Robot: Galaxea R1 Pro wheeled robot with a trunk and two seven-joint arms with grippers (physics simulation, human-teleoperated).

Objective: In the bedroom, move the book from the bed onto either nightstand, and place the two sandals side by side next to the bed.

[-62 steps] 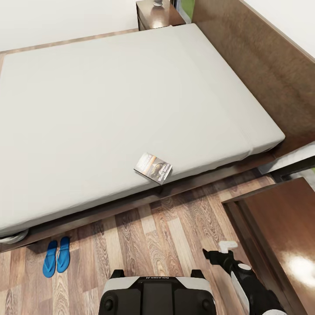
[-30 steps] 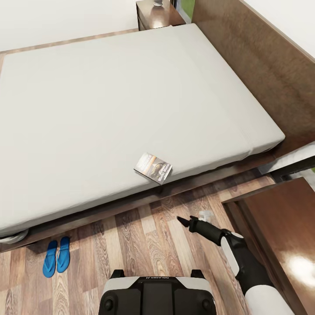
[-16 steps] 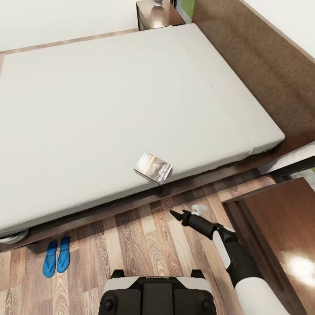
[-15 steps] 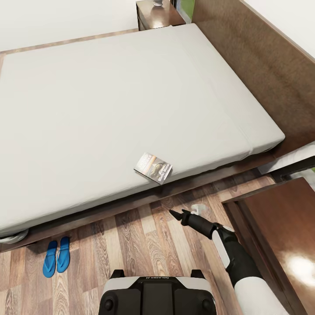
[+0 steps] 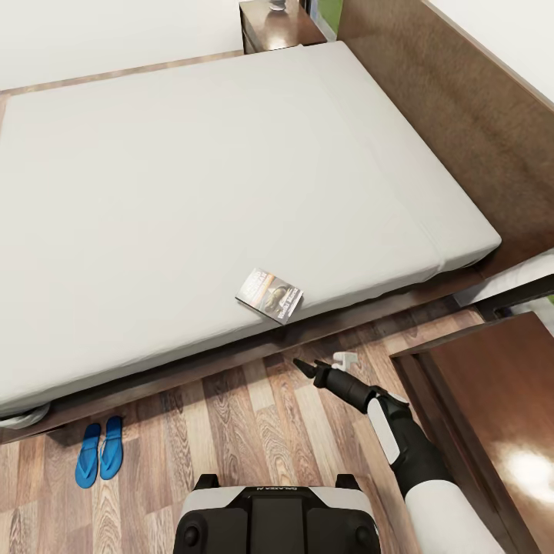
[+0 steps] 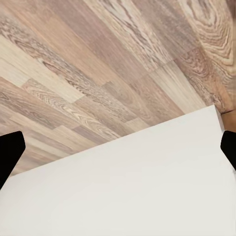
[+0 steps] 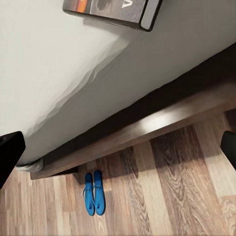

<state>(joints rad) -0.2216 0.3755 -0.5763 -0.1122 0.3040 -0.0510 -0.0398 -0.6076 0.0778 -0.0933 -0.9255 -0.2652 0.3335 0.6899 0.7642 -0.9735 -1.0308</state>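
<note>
While the sandals point(image 5: 99, 451) lie paired at 7 o'clock, your book point(image 5: 269, 294) awaits the spread right gripper point(image 5: 322, 365); left gripper's spread too.

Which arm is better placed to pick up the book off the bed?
The right. Its claw is extended over the floor just short of the book at the mattress edge, and the right wrist view faces the book.
</note>
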